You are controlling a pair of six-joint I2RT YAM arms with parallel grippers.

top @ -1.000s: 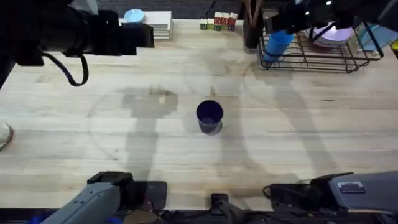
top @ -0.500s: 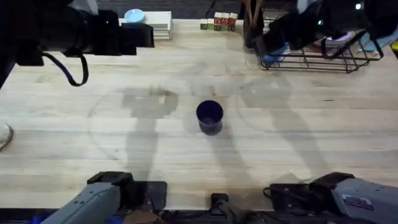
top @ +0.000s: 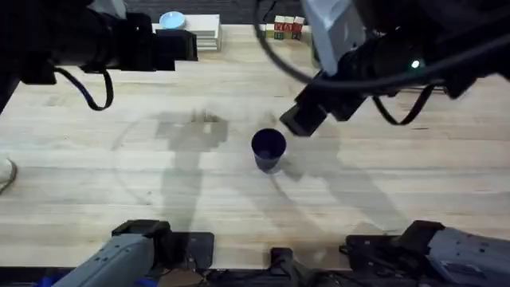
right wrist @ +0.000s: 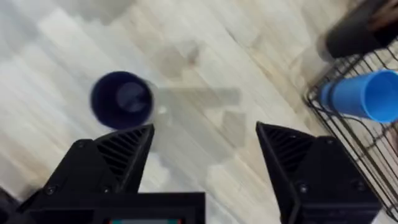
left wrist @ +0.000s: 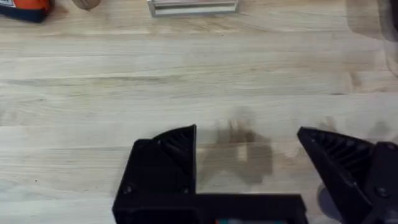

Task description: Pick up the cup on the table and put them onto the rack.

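- We saw the right gripper [right wrist: 205, 146] with its two black fingers spread wide and nothing between them; in the overhead view it [top: 301, 119] hung above the middle of the table [top: 414, 183].
- The dark blue cup [top: 268, 148] stood upright on the table, just beside that gripper on its near-left side, and we could not see any touch between them.
- From the right wrist camera the same cup [right wrist: 122, 99] showed its open mouth, close above the tip of one finger [right wrist: 124, 146] and not in the gap.
- The left gripper [left wrist: 249, 149] was also opened wide over bare wood; in the overhead view it [top: 182, 46] was high at the far left, well apart from the cup.
- The black wire rack [right wrist: 354, 134] lay at the far right, and a light blue cup [right wrist: 364, 94] was standing upright in it.
- One second before, the right arm was over the rack at the far right edge; now it had come across to the centre, next to the dark blue cup.
- The dark blue cup and the left arm had kept their places.
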